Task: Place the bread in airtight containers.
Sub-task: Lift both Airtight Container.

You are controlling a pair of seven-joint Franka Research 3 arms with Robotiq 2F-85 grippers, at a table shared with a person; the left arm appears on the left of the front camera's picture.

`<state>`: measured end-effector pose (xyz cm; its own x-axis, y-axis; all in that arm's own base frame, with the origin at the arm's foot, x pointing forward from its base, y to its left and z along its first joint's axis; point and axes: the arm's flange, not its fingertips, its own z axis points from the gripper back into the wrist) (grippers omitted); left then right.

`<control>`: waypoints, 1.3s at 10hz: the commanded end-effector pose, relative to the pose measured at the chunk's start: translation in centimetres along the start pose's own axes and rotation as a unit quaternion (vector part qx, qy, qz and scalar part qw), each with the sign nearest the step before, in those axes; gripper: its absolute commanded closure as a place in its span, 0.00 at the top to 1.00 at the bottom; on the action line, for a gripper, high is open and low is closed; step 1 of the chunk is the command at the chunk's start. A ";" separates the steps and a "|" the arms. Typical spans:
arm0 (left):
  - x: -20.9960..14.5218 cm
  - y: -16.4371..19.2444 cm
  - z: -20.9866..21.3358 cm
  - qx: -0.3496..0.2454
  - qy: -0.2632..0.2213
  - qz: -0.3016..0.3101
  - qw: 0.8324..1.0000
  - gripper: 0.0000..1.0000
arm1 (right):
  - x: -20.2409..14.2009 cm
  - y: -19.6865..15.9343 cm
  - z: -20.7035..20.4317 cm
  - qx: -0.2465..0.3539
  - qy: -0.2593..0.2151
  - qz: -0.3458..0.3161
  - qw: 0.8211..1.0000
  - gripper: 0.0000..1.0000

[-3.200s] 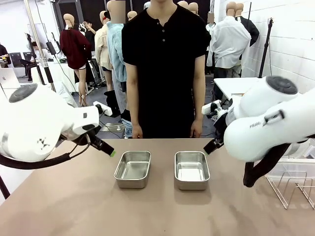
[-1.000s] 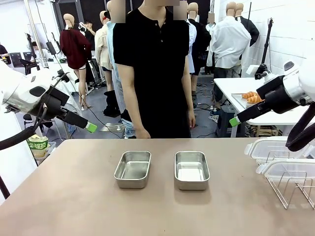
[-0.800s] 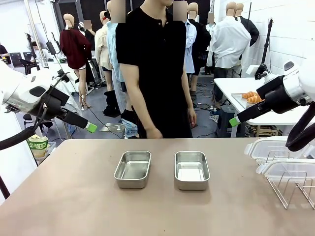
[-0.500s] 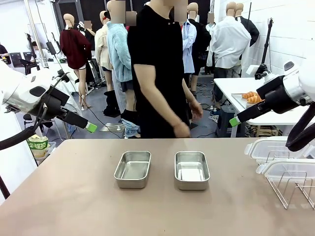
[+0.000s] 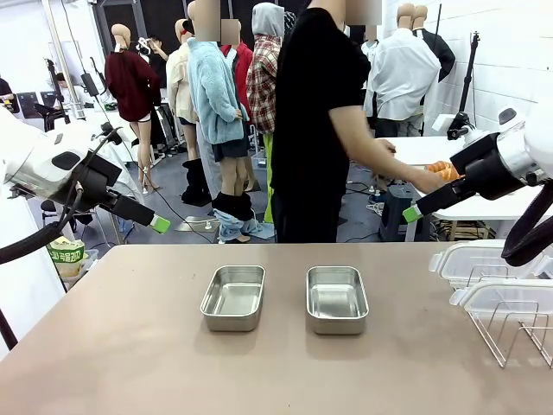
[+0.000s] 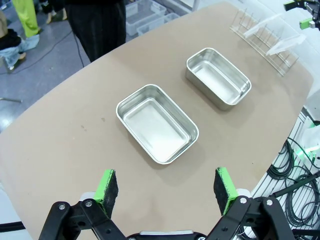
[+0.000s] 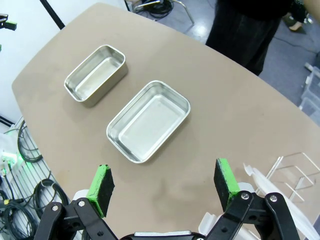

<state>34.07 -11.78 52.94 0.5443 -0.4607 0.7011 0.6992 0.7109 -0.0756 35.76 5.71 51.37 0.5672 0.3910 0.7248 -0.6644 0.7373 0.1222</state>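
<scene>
Standing at the far side of the table [image 5: 130,363], the person in black is turned side-on toward a white side table [image 5: 423,149] off to the robot's right. One hand [image 5: 425,181] is stretched out to the bread [image 5: 445,170], a golden-brown bit of croissant showing just past the fingers. I cannot tell whether the hand touches it.

On the main table two steel tins sit side by side near the middle, a little apart. The left tin [image 5: 233,296] and the right tin [image 5: 336,298] are both uncovered and bare inside. Their clear lids [image 5: 479,259] lean in a wire rack [image 5: 510,337] at the table's right edge.

Both arms hang back, high and well clear of the tins. The left gripper [image 6: 165,185] is up beyond the left edge, fingers spread wide with nothing between the green pads [image 6: 106,185]; from its wrist both tins lie below. The right gripper [image 7: 162,186] is raised on the opposite side, equally wide apart and holding nothing, its tip in front of the side table from where I stand.
</scene>
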 end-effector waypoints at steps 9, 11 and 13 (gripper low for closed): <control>-0.1 0.2 -0.1 -0.006 0.000 0.002 1.000 1.00 | -0.1 -0.1 -0.2 0.010 -0.001 -0.001 1.000 1.00; -0.1 0.2 -0.1 -0.006 0.000 0.002 1.000 1.00 | -0.1 -0.1 -0.2 0.010 -0.001 -0.001 1.000 1.00; -0.1 0.2 -0.1 -0.006 0.000 0.002 1.000 1.00 | -0.1 -0.1 -0.2 0.010 -0.001 -0.001 1.000 1.00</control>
<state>34.07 -11.78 52.94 0.5444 -0.4605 0.7011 0.6991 0.7110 -0.0759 35.76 5.71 51.37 0.5672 0.3910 0.7248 -0.6644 0.7373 0.1222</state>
